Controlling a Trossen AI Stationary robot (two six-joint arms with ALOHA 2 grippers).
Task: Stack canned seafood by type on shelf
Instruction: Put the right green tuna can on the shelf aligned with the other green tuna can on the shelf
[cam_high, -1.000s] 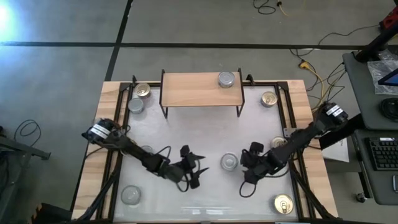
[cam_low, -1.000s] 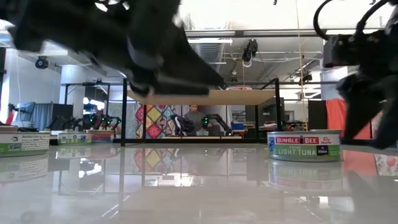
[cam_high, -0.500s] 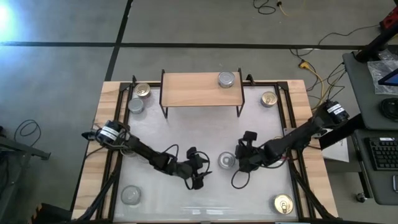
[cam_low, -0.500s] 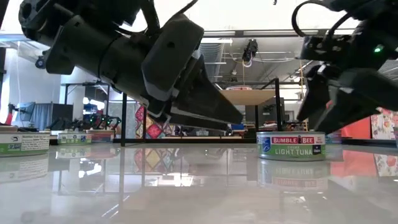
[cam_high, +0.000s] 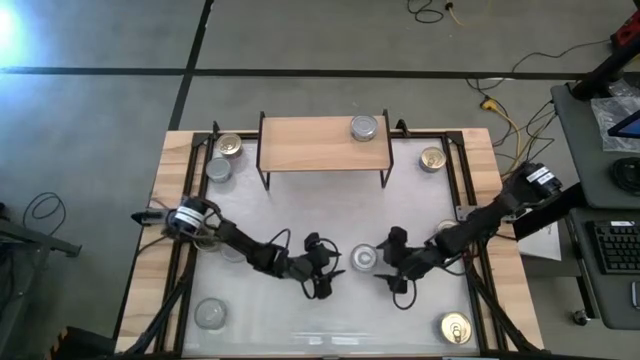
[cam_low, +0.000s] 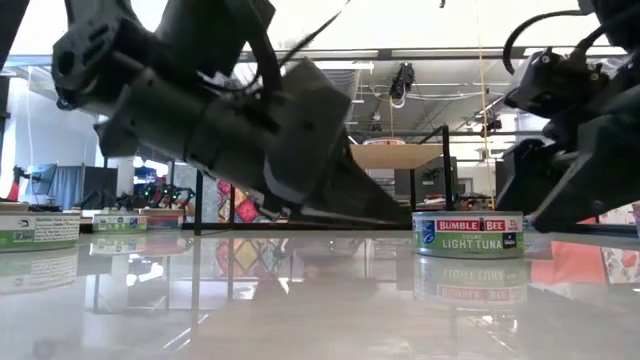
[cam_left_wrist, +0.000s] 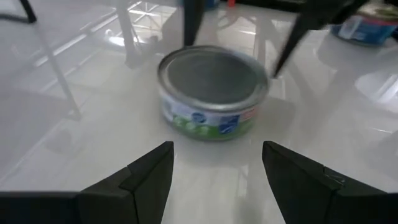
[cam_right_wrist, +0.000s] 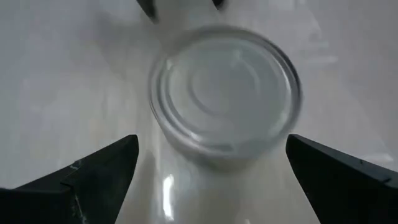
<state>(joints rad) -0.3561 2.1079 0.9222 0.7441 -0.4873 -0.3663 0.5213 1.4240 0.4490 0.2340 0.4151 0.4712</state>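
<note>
Closing on the short round silver-lidded tuna tin (cam_high: 365, 259) in the middle of the glossy white worktop (cam_high: 300, 215) calls for care — both arms flank it. The right gripper (cam_high: 384, 265) sits just beside it with its fingers spread as wide as they go, the tin centred ahead of them in its wrist view; the left gripper (cam_high: 329, 268), partly open and empty, faces it from the other side. I judge only one should take it, squarely across the rim. The low light-wood shelf on thin black legs (cam_high: 322, 145) stands at the far edge, one silver tin (cam_high: 364, 127) already on it. Other tins lie scattered — behind is a workshop.
</note>
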